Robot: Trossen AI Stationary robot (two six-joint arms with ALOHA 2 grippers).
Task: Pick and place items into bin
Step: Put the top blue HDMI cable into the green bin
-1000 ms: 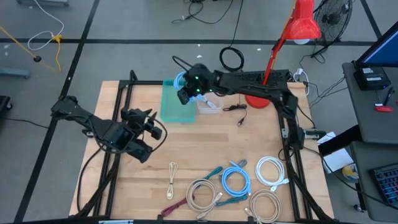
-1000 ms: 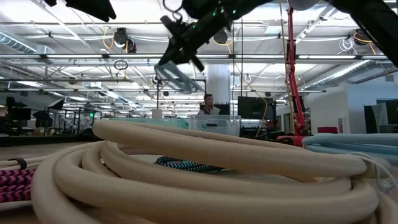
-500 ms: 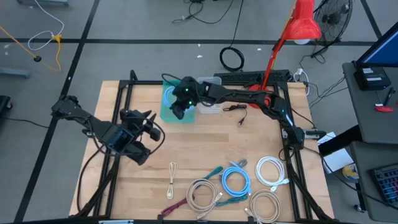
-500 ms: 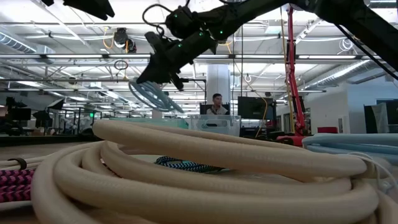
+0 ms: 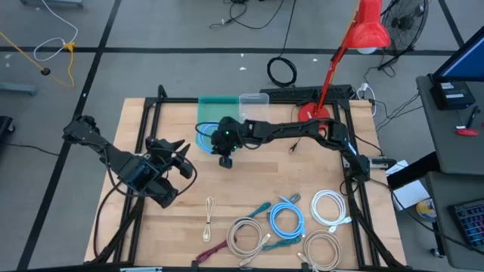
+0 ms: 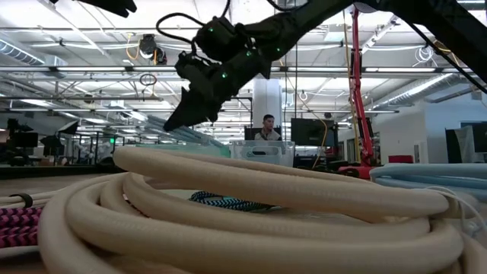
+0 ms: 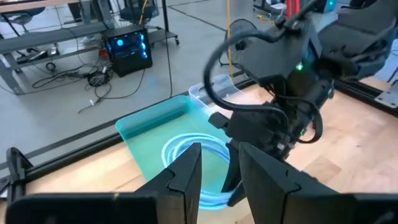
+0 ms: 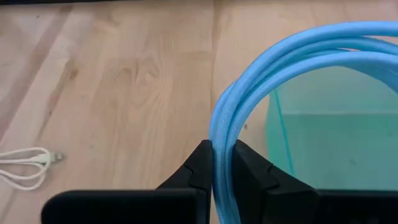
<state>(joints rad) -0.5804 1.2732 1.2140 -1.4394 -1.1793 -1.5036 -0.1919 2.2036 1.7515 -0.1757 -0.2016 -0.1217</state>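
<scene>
The right gripper (image 5: pixel 224 160) pinches a light blue cable coil (image 8: pixel 261 81) beside the teal bin (image 5: pixel 215 112); the left gripper (image 5: pixel 180 151) waits half-open.

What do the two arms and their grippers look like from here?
Both arms are dark, jointed tubes with black cables looping beside them. The right gripper sits below a wrist with small green lights. The left gripper is black too, with two tapered, pointed fingers.

You have bare tabletop (image 5: pixel 249 185) to pass across the middle — but the right arm (image 5: pixel 295 130) spans the teal bin's (image 5: pixel 215 106) near side, and the cable coils (image 5: pixel 287 223) crowd the front edge.
</scene>
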